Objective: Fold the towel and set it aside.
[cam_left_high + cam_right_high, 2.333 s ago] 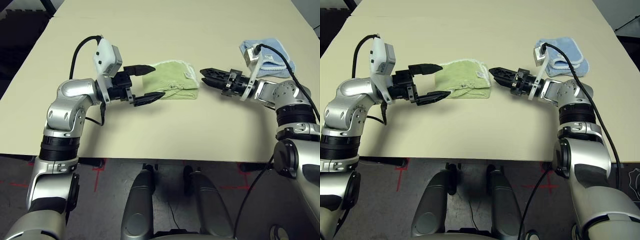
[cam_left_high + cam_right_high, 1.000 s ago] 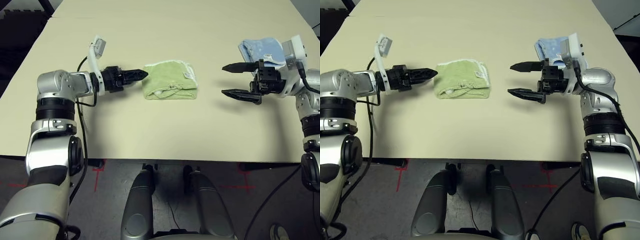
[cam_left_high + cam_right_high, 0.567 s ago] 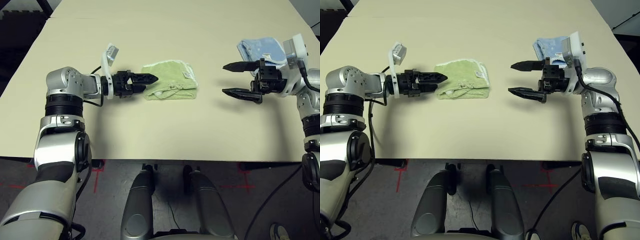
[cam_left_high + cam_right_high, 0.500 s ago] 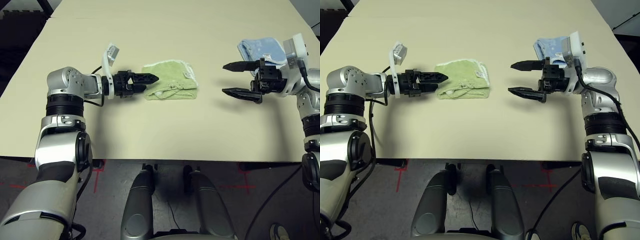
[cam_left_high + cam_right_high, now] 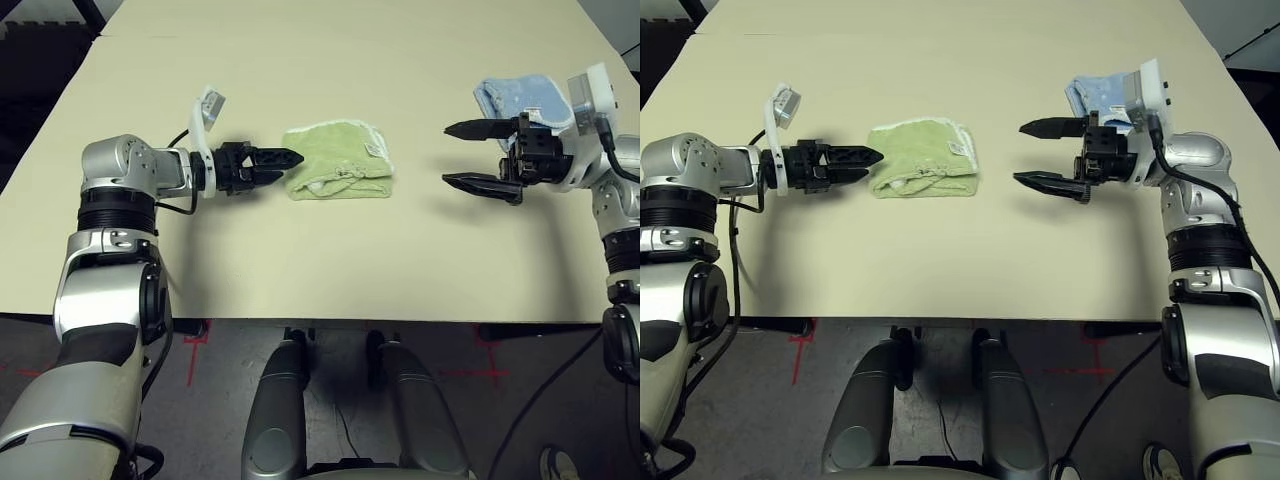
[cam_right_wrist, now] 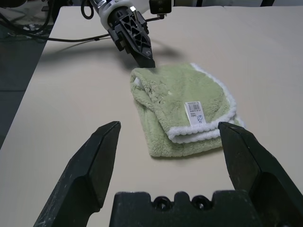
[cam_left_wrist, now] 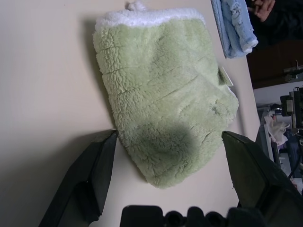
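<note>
On the beige counter (image 5: 330, 270), mid-way between both arms, lay the light green terry towel (image 5: 340, 175), already folded and bunched, white label up. Left gripper (image 5: 283, 160) sat just beside its left edge, jaws wide, holding nothing; right gripper (image 5: 460, 155) hung level, well apart, wide open, empty too. Risk: a shallow pinch could undo the fold or shove it toward the small light blue towel (image 5: 515, 97).

Beige table (image 5: 300, 270): green towel (image 5: 338, 160), blue towel (image 5: 520, 96)
</note>
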